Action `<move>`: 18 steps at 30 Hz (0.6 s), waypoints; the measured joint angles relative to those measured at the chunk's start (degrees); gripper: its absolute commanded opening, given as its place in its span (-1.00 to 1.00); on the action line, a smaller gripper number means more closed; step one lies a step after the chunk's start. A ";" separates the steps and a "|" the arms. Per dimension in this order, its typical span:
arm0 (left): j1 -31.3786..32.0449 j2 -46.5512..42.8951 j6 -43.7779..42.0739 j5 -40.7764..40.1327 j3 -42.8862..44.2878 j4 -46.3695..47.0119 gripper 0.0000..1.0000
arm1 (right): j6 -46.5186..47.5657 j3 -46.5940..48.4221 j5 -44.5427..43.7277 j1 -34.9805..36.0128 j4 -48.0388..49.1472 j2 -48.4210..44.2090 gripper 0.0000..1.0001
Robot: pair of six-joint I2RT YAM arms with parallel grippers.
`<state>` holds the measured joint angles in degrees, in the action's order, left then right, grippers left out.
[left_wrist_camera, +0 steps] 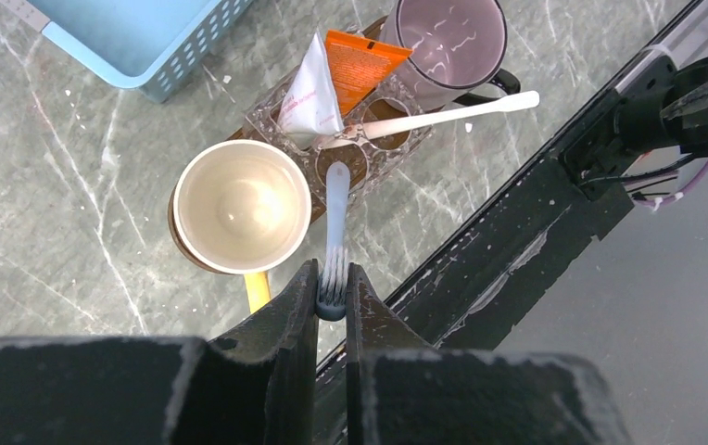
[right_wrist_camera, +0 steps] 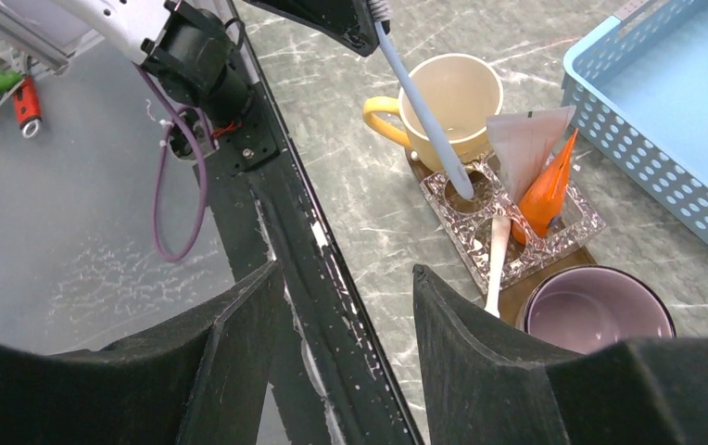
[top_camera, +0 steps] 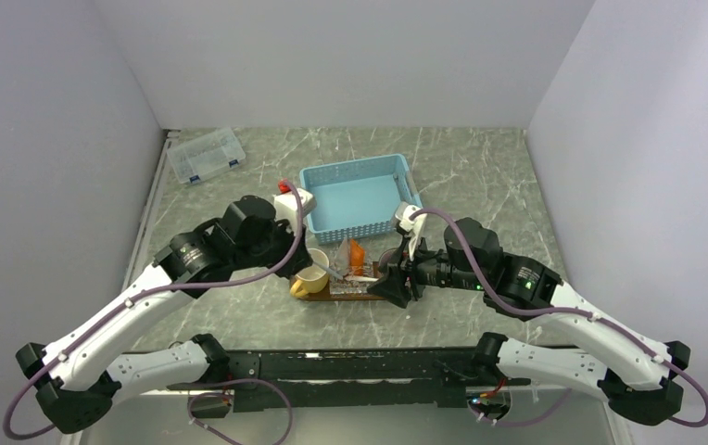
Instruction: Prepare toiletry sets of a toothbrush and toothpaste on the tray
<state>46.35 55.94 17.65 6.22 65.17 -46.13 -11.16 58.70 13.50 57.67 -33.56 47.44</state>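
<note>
left gripper (left_wrist_camera: 332, 274) is pinched narrow on the bristle head of a pale blue toothbrush (left_wrist_camera: 336, 213), which slants down from the jaws with its handle end in one round hole of the clear square holder (left_wrist_camera: 267, 113), the hole nearest the yellow mug (left_wrist_camera: 239, 204). right gripper (right_wrist_camera: 343, 278) hangs over the tray's right end with its jaws spread fairly wide and nothing between them. the holder sits on the dark brown tray (right_wrist_camera: 517, 298), which lies near the middle of the table's near edge, just in front of the light-blue mesh basket (top_camera: 360, 225). the yellow mug stands at the tray's left end and a purple mug (left_wrist_camera: 443, 42) at its right end, the holder between them. a white toothpaste tube (left_wrist_camera: 311, 93) and an orange tube (left_wrist_camera: 355, 60) stand leaning together in the holder's far holes. a white toothbrush (left_wrist_camera: 443, 113) stands at a slant in the holder, one end reaching out past its edge beside the purple mug. a clear lidded plastic box (top_camera: 206, 155) rests by the table's far left corner.
</note>
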 measured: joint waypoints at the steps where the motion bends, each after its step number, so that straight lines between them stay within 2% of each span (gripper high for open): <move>1: 0.68 0.09 0.13 -0.87 0.15 -0.44 -1.00 | 0.00 -0.09 0.00 -0.02 0.11 -0.07 0.11; 18: 7.82 5.70 1.68 -9.99 5.55 -3.48 -1.00 | -1.09 -2.40 0.09 -0.07 1.60 -1.84 0.11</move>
<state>54.17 61.65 19.33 -3.77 70.72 -49.60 -12.25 56.29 13.58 57.60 -31.97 45.60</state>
